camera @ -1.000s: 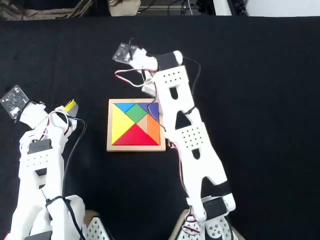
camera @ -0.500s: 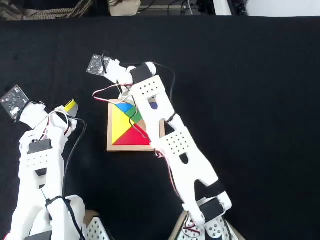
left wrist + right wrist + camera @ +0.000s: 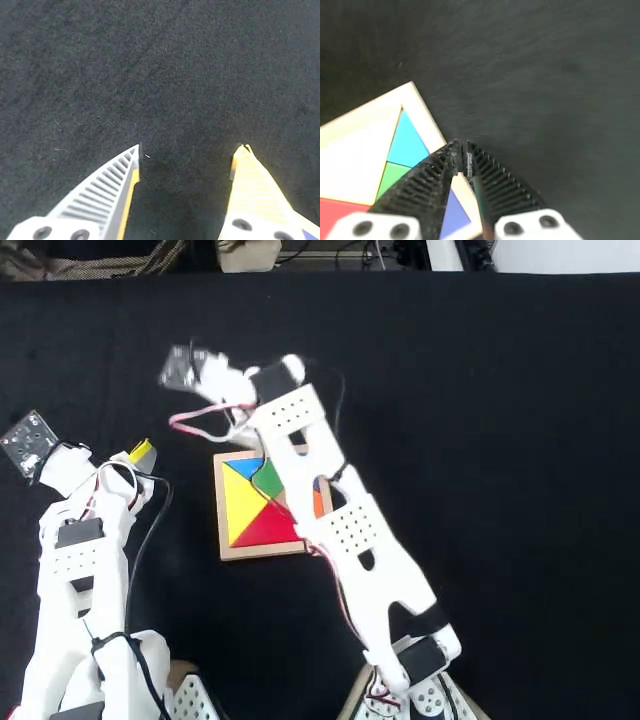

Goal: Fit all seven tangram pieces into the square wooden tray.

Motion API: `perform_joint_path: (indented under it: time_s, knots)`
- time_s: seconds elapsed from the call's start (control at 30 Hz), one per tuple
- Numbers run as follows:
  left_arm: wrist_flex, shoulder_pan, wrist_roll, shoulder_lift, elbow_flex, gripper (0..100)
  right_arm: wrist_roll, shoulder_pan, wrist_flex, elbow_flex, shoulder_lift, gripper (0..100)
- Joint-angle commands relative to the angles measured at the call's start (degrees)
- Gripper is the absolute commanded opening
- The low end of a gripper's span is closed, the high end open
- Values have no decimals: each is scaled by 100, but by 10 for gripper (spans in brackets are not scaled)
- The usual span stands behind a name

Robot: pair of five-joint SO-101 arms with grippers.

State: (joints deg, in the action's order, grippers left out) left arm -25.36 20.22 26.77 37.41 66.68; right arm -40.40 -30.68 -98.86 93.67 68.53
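The square wooden tray [image 3: 258, 551] lies slightly askew at the table's middle. It holds a yellow triangle [image 3: 240, 506], a red triangle [image 3: 268, 530], a light blue piece [image 3: 244, 468], a green piece [image 3: 268, 481] and an orange piece [image 3: 318, 503]. The right arm [image 3: 300, 430] crosses the tray's right side and hides part of it. My right gripper [image 3: 463, 148] is shut with nothing in it, its tips at the tray's rim [image 3: 422, 107] beside the light blue triangle [image 3: 408, 145] and a blue piece [image 3: 455, 216]. My left gripper [image 3: 187, 150] stands open over bare cloth, left of the tray [image 3: 139, 454].
Black cloth covers the whole table [image 3: 500, 440]. Red and white wires [image 3: 197, 421] hang from the right arm just beyond the tray's far left corner. Boxes and cables lie past the table's far edge [image 3: 250, 254].
The right arm has swung left across the tray's far edge. The tray has turned a little and slid slightly toward the front. The left arm has not moved.
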Motion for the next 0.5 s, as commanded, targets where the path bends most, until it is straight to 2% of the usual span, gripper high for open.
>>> perform_joint_path:
  time_s: [0.0,0.1,0.2,0.27,0.33,0.4,0.47]
  knots:
    - [123,-4,18,141,-119,288,378,308,-185,215,-1727,11]
    - [176,-4,9,141,-154,289,862,905,-220,145,-2879,11]
    - [404,-136,-229,105,-207,292,1697,1644,-246,-180,-3811,11]
    - [396,-444,-914,167,-259,291,2154,2145,-255,-796,-4435,11]
    - [62,-708,-1890,193,-382,289,2426,2637,-255,-1807,-5200,11]
    - [-510,-708,-2690,325,-541,289,2479,3007,-246,-2941,-6079,11]
    - [-1099,-497,-3007,598,-901,289,2470,3270,-229,-4057,-7011,11]
